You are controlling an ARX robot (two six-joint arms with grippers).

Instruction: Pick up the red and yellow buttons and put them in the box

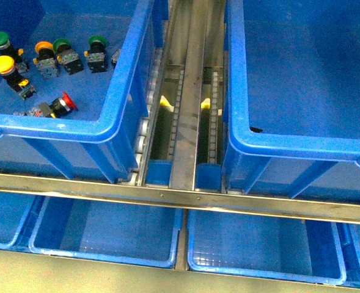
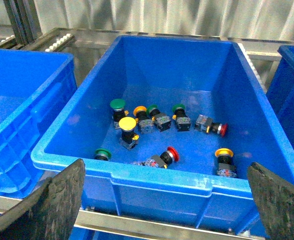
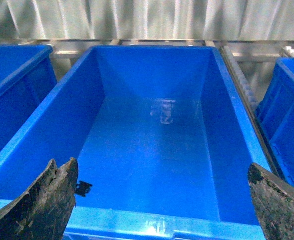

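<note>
Red button (image 2: 169,154), yellow button (image 2: 127,123) lie beyond left end effector (image 2: 165,164).

Left of the roller track (image 1: 189,91), a crate (image 1: 124,79) holds the yellow button (image 1: 2,64), the red button (image 1: 66,102) and perhaps four green buttons (image 1: 97,44); the box (image 1: 302,139) stands right of it.

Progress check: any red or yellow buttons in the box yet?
Done: nothing certain; the box holds what looks like one button, its cap hidden. In hand: nothing; the left gripper and right gripper hang open, jaws bare. Left: two red buttons and three yellow buttons sit among green buttons in the other crate.
</note>
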